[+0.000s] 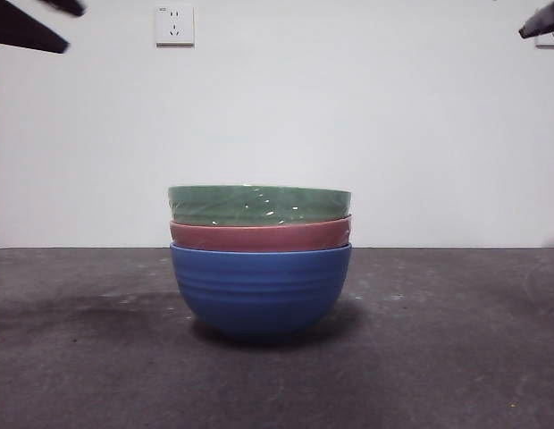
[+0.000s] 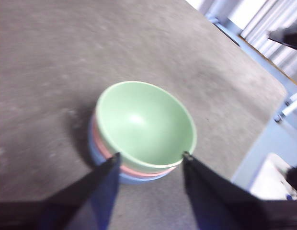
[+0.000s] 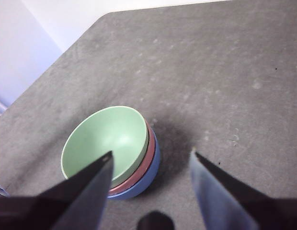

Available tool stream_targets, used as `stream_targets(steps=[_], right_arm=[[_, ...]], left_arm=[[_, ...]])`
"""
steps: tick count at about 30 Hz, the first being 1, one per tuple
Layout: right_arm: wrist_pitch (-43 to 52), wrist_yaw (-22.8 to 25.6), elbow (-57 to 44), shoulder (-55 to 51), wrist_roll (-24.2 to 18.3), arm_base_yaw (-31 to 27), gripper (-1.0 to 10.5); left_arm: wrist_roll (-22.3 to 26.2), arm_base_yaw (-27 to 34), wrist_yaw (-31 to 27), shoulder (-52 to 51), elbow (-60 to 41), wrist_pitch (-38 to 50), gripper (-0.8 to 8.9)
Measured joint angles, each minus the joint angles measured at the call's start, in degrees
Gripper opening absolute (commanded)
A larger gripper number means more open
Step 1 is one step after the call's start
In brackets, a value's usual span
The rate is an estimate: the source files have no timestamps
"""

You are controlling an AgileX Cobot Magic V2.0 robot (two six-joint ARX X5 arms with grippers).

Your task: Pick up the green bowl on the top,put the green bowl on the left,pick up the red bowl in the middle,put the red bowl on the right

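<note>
Green bowl point(image 2: 144, 125) below left gripper's point(image 2: 150, 160) parted jaws

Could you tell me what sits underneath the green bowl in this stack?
The green bowl nests in the red bowl, which nests in a blue bowl on the table. Only the red bowl's rim band shows; its inside is covered.

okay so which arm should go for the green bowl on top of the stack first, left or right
Left, probably. The left claw is open and lined up on the near rim of the green bowl, which goes to the left side anyway. The right claw, also open, sits off to the stack's side.
</note>
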Motion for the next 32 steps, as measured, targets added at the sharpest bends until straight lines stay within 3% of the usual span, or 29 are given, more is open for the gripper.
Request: stream_targets(steps=[4,12,17,26,32], right_arm=[[-0.02,0.0,0.0,0.11,0.02,0.0,3.2],[-0.02,0.0,0.0,0.11,0.02,0.0,3.2],[-0.02,0.0,0.0,0.11,0.02,0.0,3.2],[-0.02,0.0,0.0,0.11,0.02,0.0,3.2],[-0.02,0.04,0.0,0.11,0.02,0.0,3.1]], left_arm=[[3.04,-6.36,-2.73,4.24,4.72,-2.73,3.76],[14.32,-23.17,-19.02,17.35,17.35,-13.29,3.75],[18.6,-30.18,-24.61,25.62,21.55,-14.38,3.74],[22.88,-34.69,-27.96,35.39,21.66,-14.56,3.72],[24.11,-35.01,-27.98,36.83,21.66,-14.51,1.72]])
